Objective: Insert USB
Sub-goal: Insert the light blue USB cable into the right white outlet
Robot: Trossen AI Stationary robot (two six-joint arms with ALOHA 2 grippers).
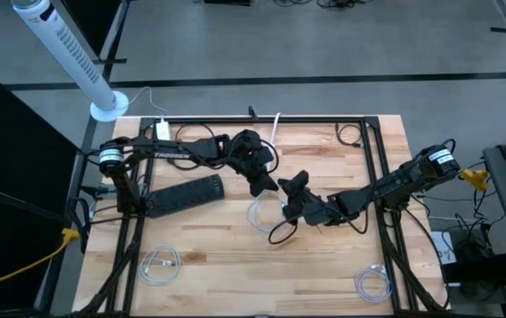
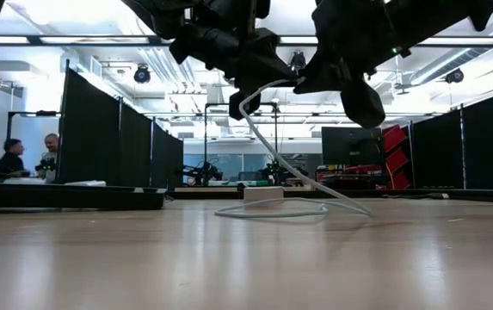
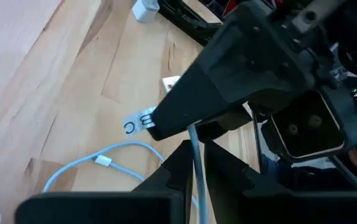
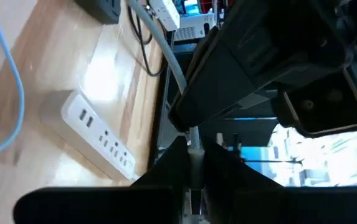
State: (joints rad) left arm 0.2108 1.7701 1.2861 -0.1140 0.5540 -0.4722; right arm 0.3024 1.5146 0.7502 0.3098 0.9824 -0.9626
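Thin white cable [image 3: 195, 155] between dark grippers

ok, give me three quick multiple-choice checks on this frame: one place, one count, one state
1. Where does the dark power strip lie?
A. on the left arm's side of the table
B. at the right arm's base
C. on the floor

2. How many loose white cable coils lie at the table's two lower corners in the high view?
A. none
B. two
C. four

3. What are the left gripper's fingers doing?
A. spread wide over bare wood
B. shut on a white cable
C. clamped on the power strip

Answers:
1 A: the dark power strip sits left of centre, near the left arm.
2 B: one coil at the left corner, another coil at the right.
3 B: the left gripper pinches the white cable, facing the right gripper mid-table.
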